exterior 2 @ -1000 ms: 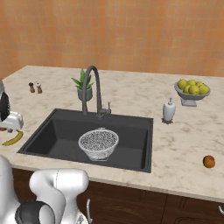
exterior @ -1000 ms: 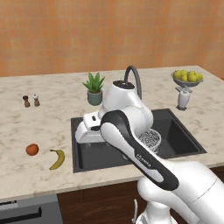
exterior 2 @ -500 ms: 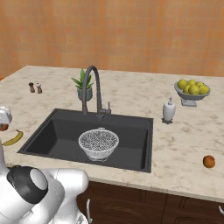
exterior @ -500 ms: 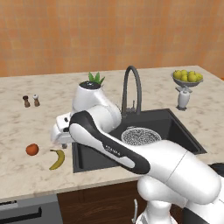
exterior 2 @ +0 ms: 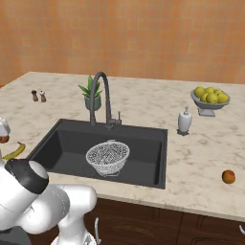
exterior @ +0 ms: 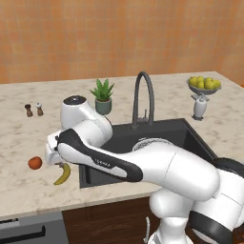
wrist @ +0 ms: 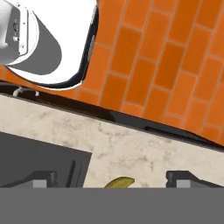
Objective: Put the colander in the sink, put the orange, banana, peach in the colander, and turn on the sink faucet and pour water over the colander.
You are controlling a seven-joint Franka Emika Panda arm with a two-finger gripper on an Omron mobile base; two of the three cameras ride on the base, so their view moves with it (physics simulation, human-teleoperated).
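Reaching for the banana (exterior: 62,174) at the sink's (exterior: 124,136) nine o'clock, the gripper (wrist: 112,180), spread wide, should probably descend straight, straddling its middle before closing.

Wall: we see orange tiles (exterior: 119,38)
Counter: we see beige marble (exterior 2: 201,158)
Cabinets: dark wood (exterior 2: 143,220)
Floor: orange tiles (wrist: 166,65)
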